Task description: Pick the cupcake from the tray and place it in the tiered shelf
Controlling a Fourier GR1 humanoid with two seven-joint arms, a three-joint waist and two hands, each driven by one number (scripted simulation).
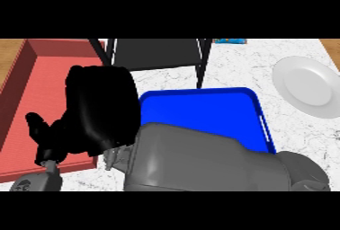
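A glossy blue plastic tray [199, 105] sits on the white veined marble counter [232, 72], beside a matt red ribbed tray [33, 90], a smooth white ceramic plate [309, 87] and a black-framed tiered shelf [156, 54].

One blue tray [199, 105], one red tray [36, 90], one plate [306, 86].
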